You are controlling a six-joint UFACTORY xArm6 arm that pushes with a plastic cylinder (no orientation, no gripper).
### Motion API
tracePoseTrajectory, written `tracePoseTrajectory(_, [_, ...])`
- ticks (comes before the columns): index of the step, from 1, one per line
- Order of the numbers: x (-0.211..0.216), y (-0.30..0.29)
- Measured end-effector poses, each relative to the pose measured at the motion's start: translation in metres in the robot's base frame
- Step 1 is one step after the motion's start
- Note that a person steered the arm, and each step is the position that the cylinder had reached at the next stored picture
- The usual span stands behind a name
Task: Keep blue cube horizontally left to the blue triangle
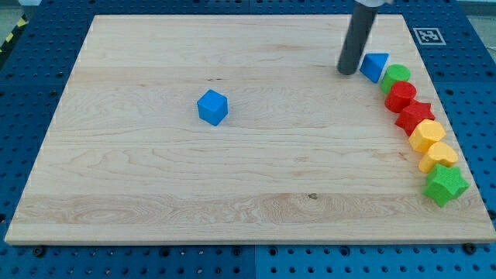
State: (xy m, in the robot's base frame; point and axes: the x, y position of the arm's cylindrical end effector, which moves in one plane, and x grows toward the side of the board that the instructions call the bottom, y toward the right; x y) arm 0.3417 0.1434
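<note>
blue cube [212,107]: mid-board, corner toward view's bottom | blue triangle [376,66]: top right | my tip [346,72]: just left of triangle

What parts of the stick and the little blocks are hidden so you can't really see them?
- My tip: the camera view cannot settle whether it touches the blue triangle block just to its right.
- Rod's mount: cut off by the view's top edge.
- Green round block: its lower side is covered by the red round block.
- Blue cube block: fully visible, alone on the wooden board.
</note>
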Motion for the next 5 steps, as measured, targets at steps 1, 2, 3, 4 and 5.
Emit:
tracePoseTrajectory(1, [0.000,-0.028])
tracePoseTrajectory(2, [0.008,-0.032])
tracePoseTrajectory(3, [0.056,-0.056])
tracePoseTrajectory(4, [0.103,-0.076])
tracePoseTrajectory(5, [0.166,-0.112])
